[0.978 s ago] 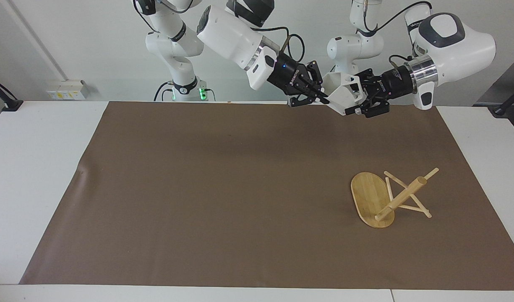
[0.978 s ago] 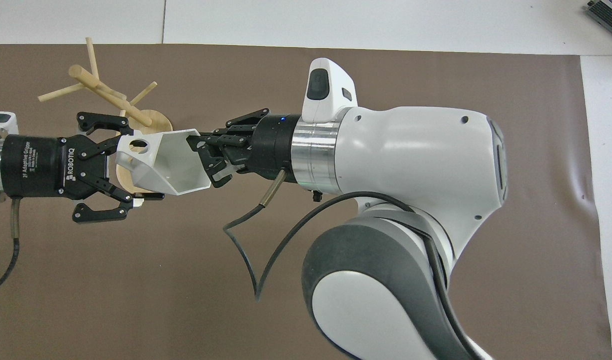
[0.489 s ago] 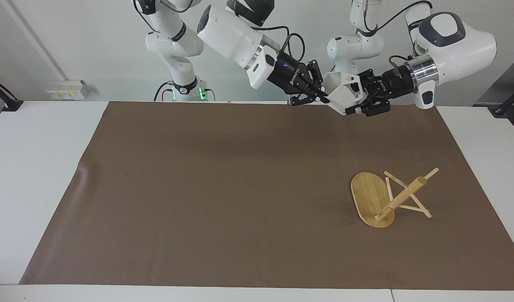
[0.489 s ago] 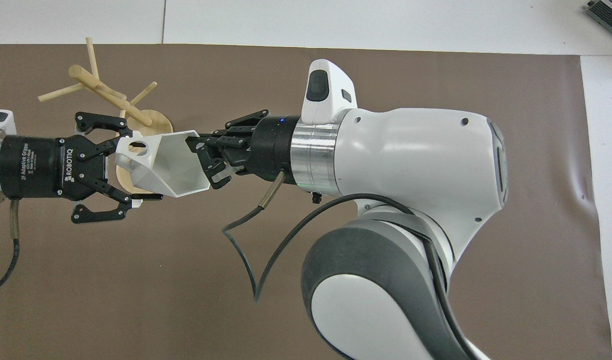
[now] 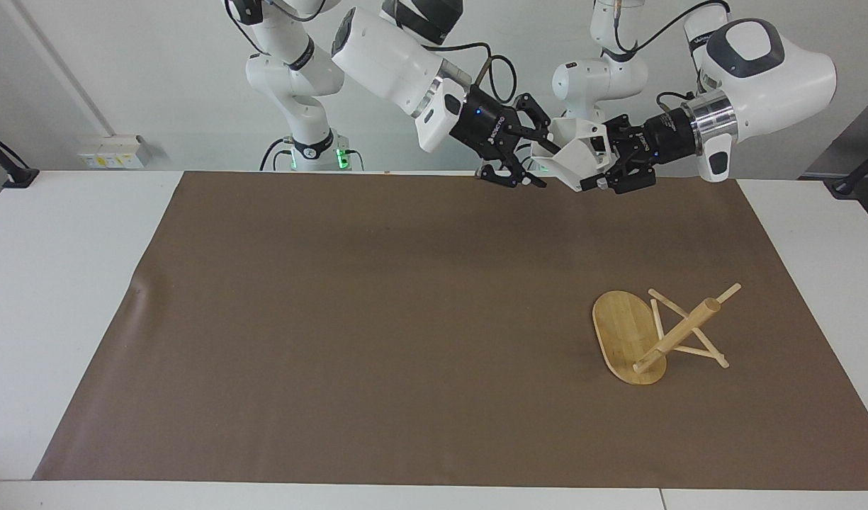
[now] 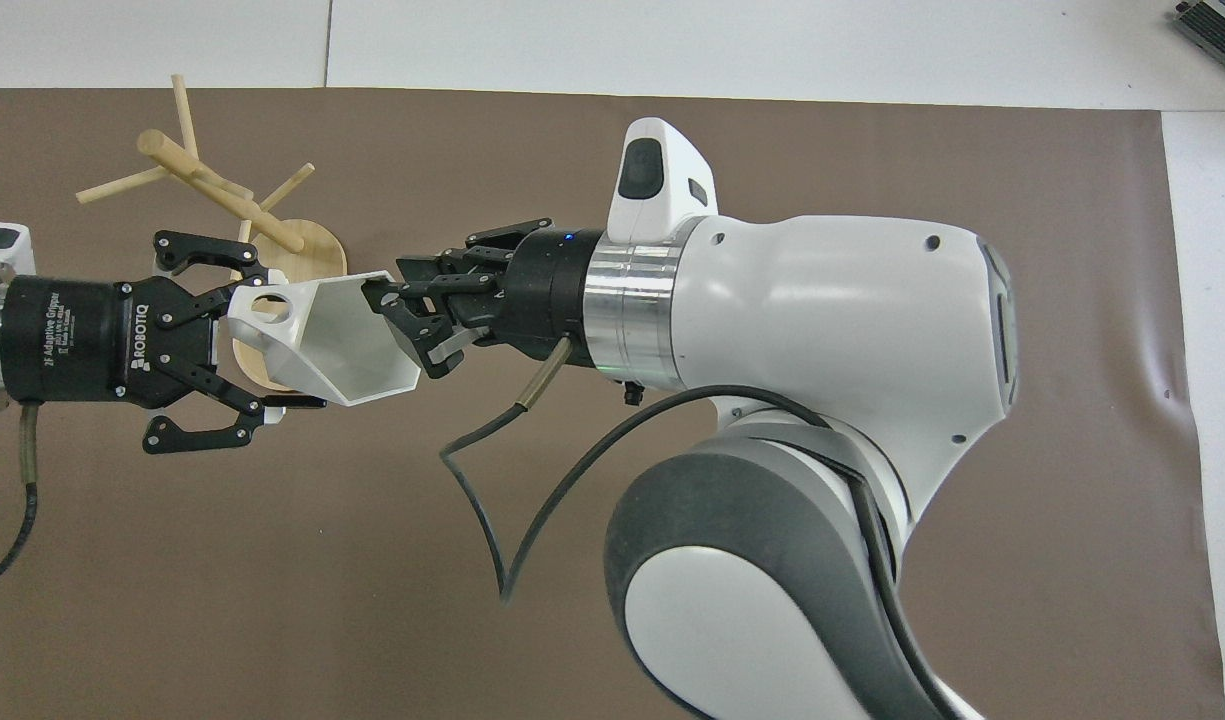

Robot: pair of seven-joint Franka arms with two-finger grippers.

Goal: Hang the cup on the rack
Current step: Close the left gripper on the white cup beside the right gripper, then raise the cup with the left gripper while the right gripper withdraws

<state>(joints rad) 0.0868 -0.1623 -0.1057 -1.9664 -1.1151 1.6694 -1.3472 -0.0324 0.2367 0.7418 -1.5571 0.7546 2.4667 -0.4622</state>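
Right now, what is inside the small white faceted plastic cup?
Only bare white inner walls show in the cup. One finger of the right pincer covers part of its mouth; what lies deeper there is hidden.

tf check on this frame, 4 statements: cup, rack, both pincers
1. The cup hangs on a rack peg. False: it is up in the air, gripped by the left pincer.
2. The rack stands upright on the brown mat. True.
3. The right pincer is open at the cup's rim. True.
4. The rack lies toward the right arm's end of the table. False: toward the left arm's end.
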